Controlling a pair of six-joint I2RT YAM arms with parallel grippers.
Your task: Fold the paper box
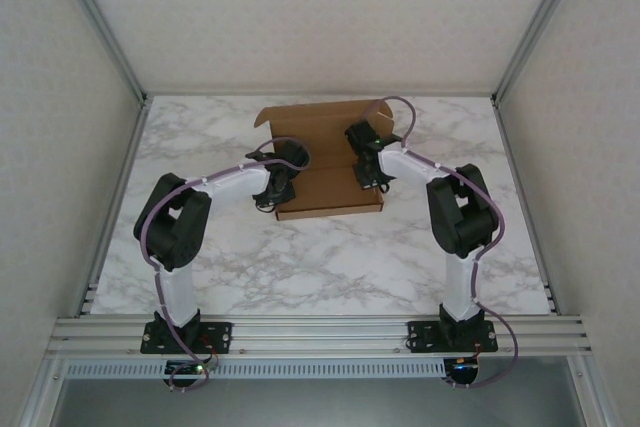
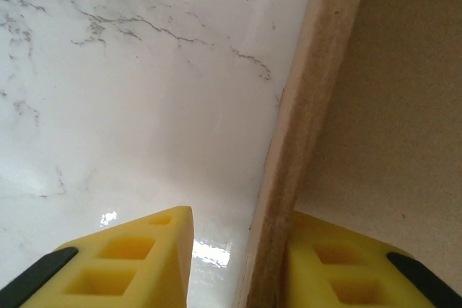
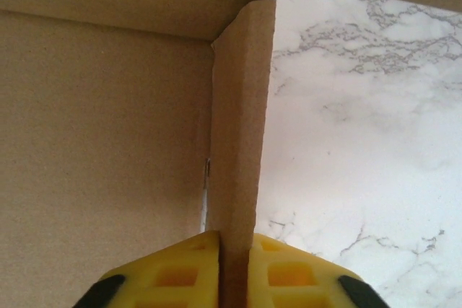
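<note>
Lab test cell: aluminium rail frame (image 1: 320,332), plain panel walls (image 1: 320,17), marble-look tabletop (image 1: 320,267).

The left gripper (image 2: 240,214) has its fingers (image 2: 137,265) cut off by the bottom edge of the picture, and the paper box (image 2: 296,120) wall between them is blurred. The right gripper (image 3: 232,237) has its fingers (image 3: 180,275) cut off likewise; between them the wall's lower part runs out of the picture.

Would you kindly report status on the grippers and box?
Right gripper shut on box, right wall. Left gripper open, straddling left wall. Nothing in the way.
</note>
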